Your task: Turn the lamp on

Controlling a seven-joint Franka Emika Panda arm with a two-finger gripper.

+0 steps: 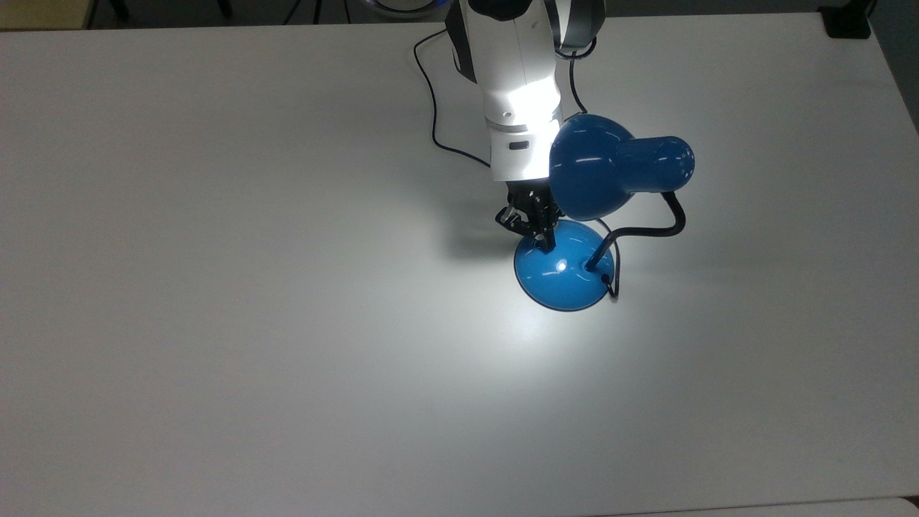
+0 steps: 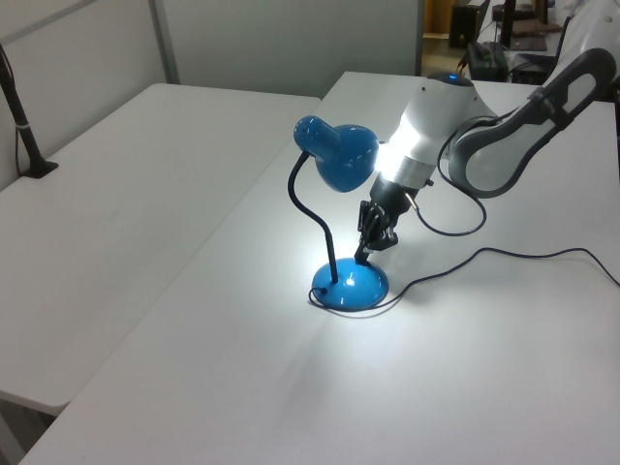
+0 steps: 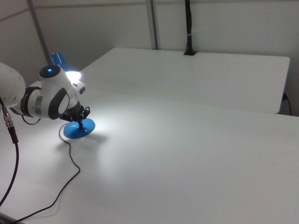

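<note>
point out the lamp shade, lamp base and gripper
lamp shade (image 1: 589,179), top view, on the wide bell of the shade
lamp base (image 1: 563,283), top view, on the bare blue dome in front of the neck
gripper (image 1: 543,240), top view, at the tips touching the base's top edge
</note>
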